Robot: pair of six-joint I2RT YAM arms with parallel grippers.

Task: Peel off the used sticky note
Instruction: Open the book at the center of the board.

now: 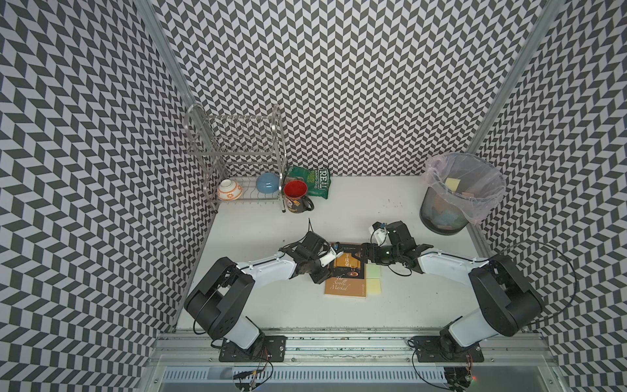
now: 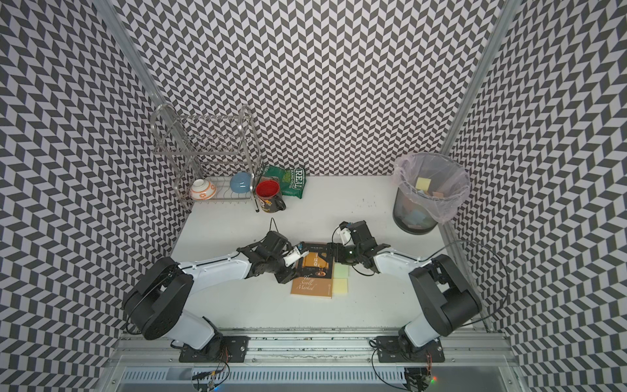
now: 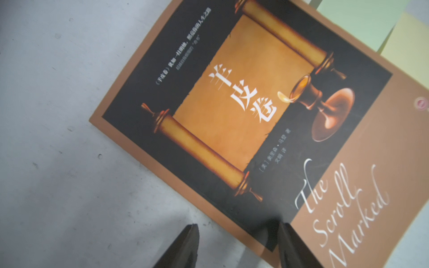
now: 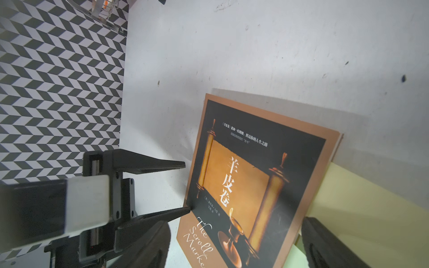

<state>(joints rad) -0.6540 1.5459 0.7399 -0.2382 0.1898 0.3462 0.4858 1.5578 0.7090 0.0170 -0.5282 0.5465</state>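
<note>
A brown book (image 1: pixel 346 283) (image 2: pixel 311 286) lies flat mid-table. Two sticky notes stick out from under its right edge, a green one (image 1: pixel 373 271) (image 3: pixel 362 20) (image 4: pixel 294 257) and a yellow one (image 1: pixel 373 287) (image 3: pixel 408 44) (image 4: pixel 371 220). I see no writing on either, so which one is used I cannot tell. My left gripper (image 1: pixel 327 269) (image 3: pixel 239 229) is open astride the book's left edge, one fingertip (image 4: pixel 188 210) at the cover and the other over the table. My right gripper (image 1: pixel 368 253) (image 4: pixel 235 232) hangs wide open over the book's right side, holding nothing.
A mesh bin (image 1: pixel 441 217) with a pink liner stands at the back right and holds discarded notes. At the back left are a wire dish rack (image 1: pixel 237 159) with two bowls, a red mug (image 1: pixel 297 197) and a green snack bag (image 1: pixel 314 181).
</note>
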